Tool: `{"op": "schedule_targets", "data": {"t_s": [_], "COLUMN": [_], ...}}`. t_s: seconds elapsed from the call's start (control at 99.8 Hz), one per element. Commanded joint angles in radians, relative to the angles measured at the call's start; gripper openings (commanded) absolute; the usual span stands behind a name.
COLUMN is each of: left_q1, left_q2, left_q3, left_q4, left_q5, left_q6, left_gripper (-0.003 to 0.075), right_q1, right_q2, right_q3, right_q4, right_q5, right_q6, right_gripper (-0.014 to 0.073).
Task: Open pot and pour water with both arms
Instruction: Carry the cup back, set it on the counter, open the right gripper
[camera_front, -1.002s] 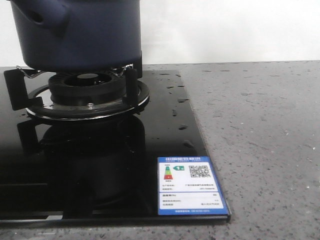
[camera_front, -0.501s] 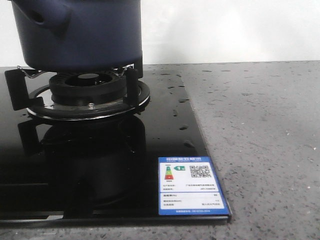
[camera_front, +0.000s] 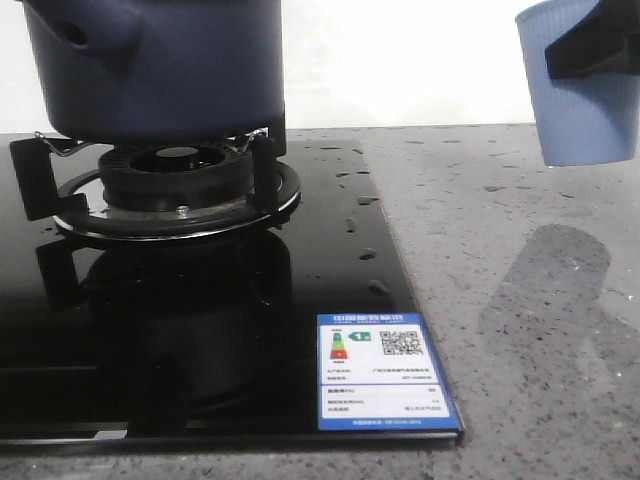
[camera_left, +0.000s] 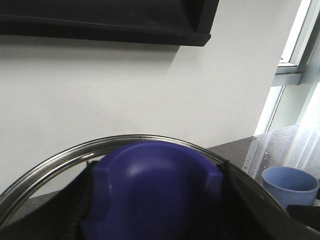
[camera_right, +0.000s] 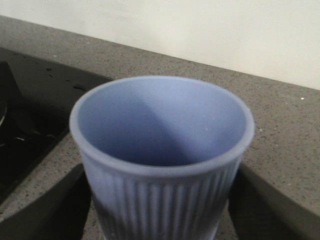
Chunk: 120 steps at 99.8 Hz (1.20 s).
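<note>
Your right gripper (camera_front: 590, 45) has brought the pale blue ribbed cup (camera_front: 580, 95) into view, clamped, above the counter's (camera_front: 520, 300) right side. The pot (camera_front: 150, 65) sits on the burner (camera_front: 175, 185), far left, well apart. Left gripper (camera_left: 150, 200) grips the lid's blue knob (camera_left: 150, 185). The hob's (camera_front: 200, 330) energy label (camera_front: 385, 372) text is unreadable.

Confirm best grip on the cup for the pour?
Clamp the ribbed wall of the cup from the side, as the right end effector does. The upright pose and open mouth leave the rim free for tipping toward the pot.
</note>
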Motion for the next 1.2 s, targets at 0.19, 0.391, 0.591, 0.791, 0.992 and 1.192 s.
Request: {"op": "schedule_targets", "data": {"t_s": [0.19,0.391,0.591,0.791,0.992,1.192], "left_q1": [-0.007,-0.007,-0.007,-0.007,-0.007,-0.009], "left_q2": [-0.011,-0.011,-0.011,-0.011,-0.011,-0.003], "left_q3": [-0.035,-0.035,-0.035,-0.035,-0.035,-0.035], "left_q4": [-0.055,-0.055,-0.055,-0.055,-0.055,-0.122], "left_q5": [0.005,0.009,0.031,0.038,0.051,0.05], "left_q6": [-0.003,-0.003,-0.003,-0.003,-0.001,0.1], "left_gripper": [0.0211,0.0211,0.0211,0.0211,0.0211,0.0211], "right_q1": [-0.014,-0.014,-0.014,-0.014,-0.014,-0.014], "right_q2": [0.02,0.029,0.029,0.029,-0.031,-0.163], "right_q3": [-0.022,-0.022,-0.022,-0.022,-0.022,-0.022], "right_q4": [0.042,0.034,0.025,0.019,0.019,-0.016], "right_q5": [-0.076,-0.079,-0.084,-0.117,-0.135,-0.124], "right_q6": [0.002,0.002,0.002,0.002,0.002,0.002], "right_gripper": [0.0286,0.0289,0.0451,0.0653,0.0653,0.0653]}}
